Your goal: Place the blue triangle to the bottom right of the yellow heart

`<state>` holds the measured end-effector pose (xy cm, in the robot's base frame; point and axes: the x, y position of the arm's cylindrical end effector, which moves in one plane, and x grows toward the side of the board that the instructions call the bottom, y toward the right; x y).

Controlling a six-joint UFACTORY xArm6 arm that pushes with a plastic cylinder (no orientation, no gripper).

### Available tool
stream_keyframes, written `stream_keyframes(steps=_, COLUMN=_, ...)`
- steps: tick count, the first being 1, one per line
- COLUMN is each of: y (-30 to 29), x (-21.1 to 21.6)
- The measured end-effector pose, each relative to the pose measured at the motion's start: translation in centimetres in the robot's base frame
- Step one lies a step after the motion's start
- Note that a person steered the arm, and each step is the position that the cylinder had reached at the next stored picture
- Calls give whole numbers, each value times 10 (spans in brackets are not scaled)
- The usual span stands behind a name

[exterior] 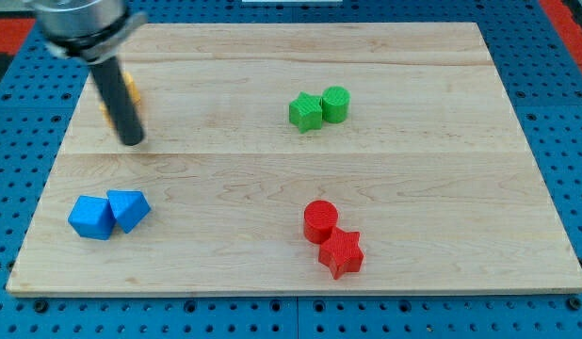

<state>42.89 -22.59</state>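
My tip [131, 141] rests on the board at the upper left. A yellow block [131, 89] is mostly hidden behind the rod, just above and beside the tip; its shape cannot be made out. Two blue blocks sit together at the lower left: a blue cube-like block [91, 217] and, touching its right side, the blue triangle [129, 209]. The triangle lies well below the tip, with bare board between them.
A green star [306, 112] and a green cylinder [335, 103] touch near the top middle. A red cylinder [320, 221] and a red star [341, 251] touch at the lower middle. The wooden board [413, 169] lies on a blue pegboard.
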Motion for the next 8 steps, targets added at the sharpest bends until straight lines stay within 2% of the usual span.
stream_keyframes(steps=1, y=-66, x=38)
stream_keyframes(steps=2, y=-74, x=82)
stream_keyframes(steps=3, y=-77, x=106)
stream_keyframes(steps=4, y=-48, x=143)
stream_keyframes(steps=7, y=111, x=84)
stream_keyframes(steps=8, y=111, x=56)
